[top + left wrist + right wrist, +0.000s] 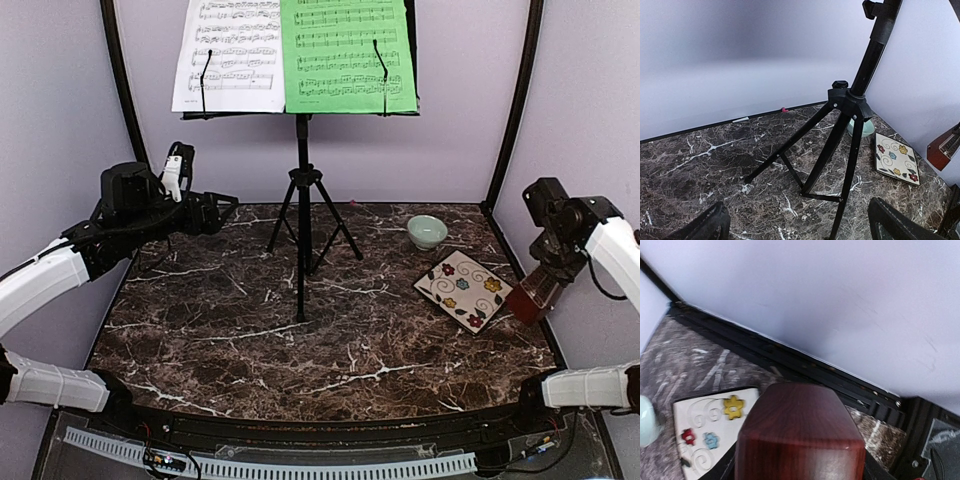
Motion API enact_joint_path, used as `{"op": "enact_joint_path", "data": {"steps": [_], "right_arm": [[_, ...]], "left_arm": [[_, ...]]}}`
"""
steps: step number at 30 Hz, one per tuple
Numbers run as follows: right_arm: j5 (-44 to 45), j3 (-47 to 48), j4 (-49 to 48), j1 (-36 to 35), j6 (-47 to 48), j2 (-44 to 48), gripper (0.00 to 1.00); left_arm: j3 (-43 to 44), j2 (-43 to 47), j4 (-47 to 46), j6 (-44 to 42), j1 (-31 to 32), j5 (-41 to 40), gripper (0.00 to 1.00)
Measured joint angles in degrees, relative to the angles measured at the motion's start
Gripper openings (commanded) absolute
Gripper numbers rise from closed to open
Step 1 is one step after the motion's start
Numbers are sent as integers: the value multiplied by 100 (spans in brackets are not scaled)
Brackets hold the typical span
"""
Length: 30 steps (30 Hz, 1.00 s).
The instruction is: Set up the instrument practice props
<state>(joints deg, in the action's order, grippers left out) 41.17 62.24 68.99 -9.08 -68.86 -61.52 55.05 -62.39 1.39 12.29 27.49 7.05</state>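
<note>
Nearest the arm bases, to the right of the music stand [301, 200] and well apart from it, the right gripper [540, 278] has its jaws partly closed around the metronome [528, 295]. The right wrist view shows the reddish-brown body filling the gap between the fingers, so it looks gripped, tilted and off the marble table [250, 340] at the right edge. On the stand's left, at about its tripod hub height, the left gripper [222, 210] hangs with its jaws fully spread and nothing in them, pointing toward the legs. The floral plate [465, 290] lies flat to the stand's right, just beside the metronome, and the pale-green bowl [427, 231] sits a little farther back on that same side. The stand is upright on its tripod at mid-table. Highest and farthest, its desk carries the white sheet [230, 55] on the left and the green sheet [347, 55] touching it on the right, each pinned by a wire retainer. By my judgement the stand and sheets are done and only placing the metronome is left. Both sheets show printed staves, but no title is legible. No brand or label is visible anywhere.
</note>
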Motion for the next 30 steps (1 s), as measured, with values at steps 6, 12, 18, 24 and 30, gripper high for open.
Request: {"op": "enact_joint_path", "data": {"steps": [6, 12, 18, 24, 30], "right_arm": [[2, 929, -450, -920, 970, -208, 41], [-293, 1213, -1425, -2291, 2140, -719, 43], [-745, 1178, -2385, -3401, 3248, -1150, 41], [-1436, 966, -3268, -4153, 4094, -1335, 41], [-2247, 599, -3882, -4494, 4793, -1370, 38]], "left_arm": [[63, -85, 2, 9, -2, 35, 99], [125, -140, 4, 26, -28, 153, 99], [83, -129, -59, -68, -33, 588, 96], [-811, 291, -680, -227, 24, 1305, 90], [-1766, 435, -1207, -656, 824, 1360, 84]]}}
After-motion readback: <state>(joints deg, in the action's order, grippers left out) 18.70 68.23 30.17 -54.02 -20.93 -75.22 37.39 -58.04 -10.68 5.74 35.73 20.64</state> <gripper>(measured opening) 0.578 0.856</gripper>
